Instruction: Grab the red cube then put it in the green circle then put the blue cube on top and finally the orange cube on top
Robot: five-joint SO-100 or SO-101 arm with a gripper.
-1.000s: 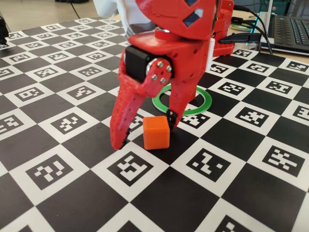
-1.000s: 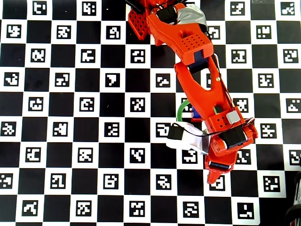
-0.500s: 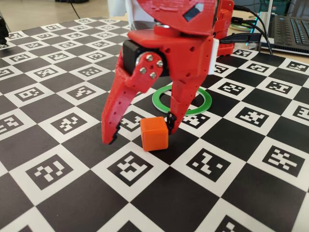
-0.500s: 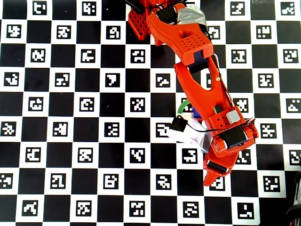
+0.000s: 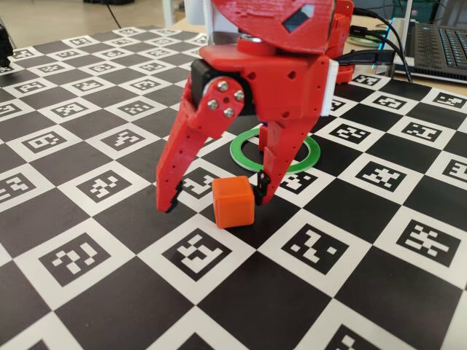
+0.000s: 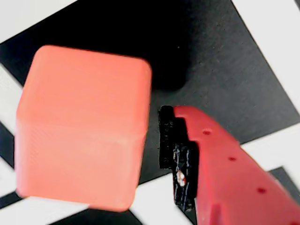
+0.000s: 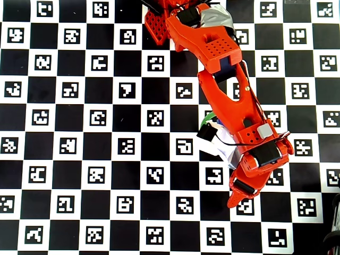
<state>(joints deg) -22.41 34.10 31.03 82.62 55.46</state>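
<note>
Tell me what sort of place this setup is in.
Likely a robotics lab or hobbyist's desk: a checkerboard mat of printed markers, a laptop with cables at the far edge, and a red arm's gripper over an orange cube.

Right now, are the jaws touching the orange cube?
Apart. The wrist view shows a dark gap between the orange cube and the one visible fingertip.

**Red arm stretched across the marker board**

Seen from above, the red arm (image 7: 234, 101) runs from its base (image 7: 159, 21) at the top edge diagonally down and to the right over the checkered marker board (image 7: 79, 127). A sliver of the green circle (image 7: 208, 116) peeks out just left of the arm's forearm (most of it is covered). Below that, a white block (image 7: 223, 146) with a black camera (image 7: 207, 132) juts out leftward. The gripper (image 7: 236, 197) points down-left; its fingertips cannot be made out.
</note>
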